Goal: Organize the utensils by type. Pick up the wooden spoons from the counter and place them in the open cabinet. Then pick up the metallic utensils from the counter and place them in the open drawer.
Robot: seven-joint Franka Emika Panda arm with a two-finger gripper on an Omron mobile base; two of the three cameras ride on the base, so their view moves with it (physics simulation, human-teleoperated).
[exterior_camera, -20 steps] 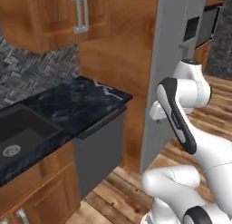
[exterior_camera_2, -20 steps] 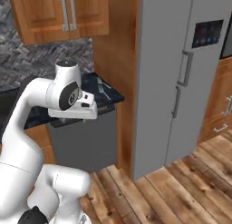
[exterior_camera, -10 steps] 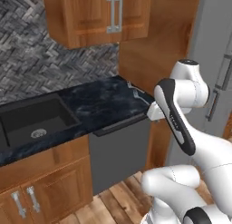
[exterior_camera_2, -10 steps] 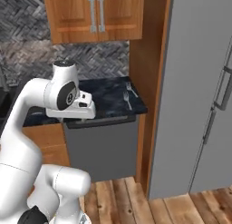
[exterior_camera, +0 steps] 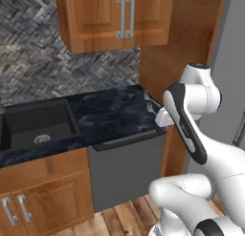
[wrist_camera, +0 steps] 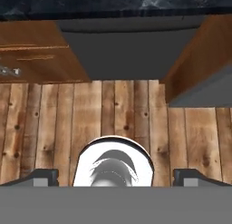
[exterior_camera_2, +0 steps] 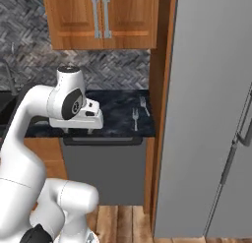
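Forks, two thin grey metal ones (exterior_camera_2: 139, 113), lie on the black counter (exterior_camera_2: 115, 109) close to its end by the tall wood panel, and the gripper (exterior_camera_2: 87, 130) hangs empty in front of the counter's edge with its jaws spread wide, aimed down at the plank floor (wrist_camera: 113, 114). To do the reach well, I judge the hand should rise above the counter, travel toward that end, then descend straight onto one fork so the fingers straddle its slim handle crosswise.

I'm in a home kitchen: black counter (exterior_camera: 110, 116) w/ sink (exterior_camera: 38, 127), wood cabinets (exterior_camera_2: 103, 18), fridge (exterior_camera_2: 211, 114), herringbone backsplash (exterior_camera: 33, 63).
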